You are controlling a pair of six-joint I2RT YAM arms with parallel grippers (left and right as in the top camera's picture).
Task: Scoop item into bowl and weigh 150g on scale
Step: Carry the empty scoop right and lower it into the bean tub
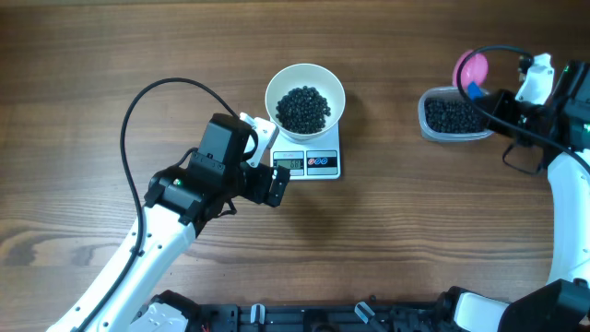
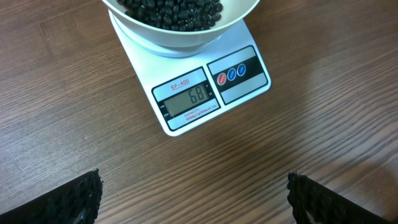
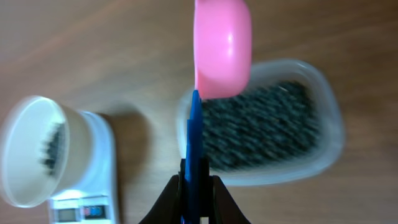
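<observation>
Many loose, hard beans lie in the bowl on the scale and the tub, too free-rolling to pinch, I judge, so my right gripper clamps the pink scoop by its blue handle while my left gripper stands spread.

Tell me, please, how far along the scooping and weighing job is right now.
Done: the bowl sits on the scale with a heap of beans in it; the display reads 68. In hand: the right gripper is shut on the pink scoop above the tub; the left gripper hangs open near the scale. Left: more scoops until it reads 150.
</observation>
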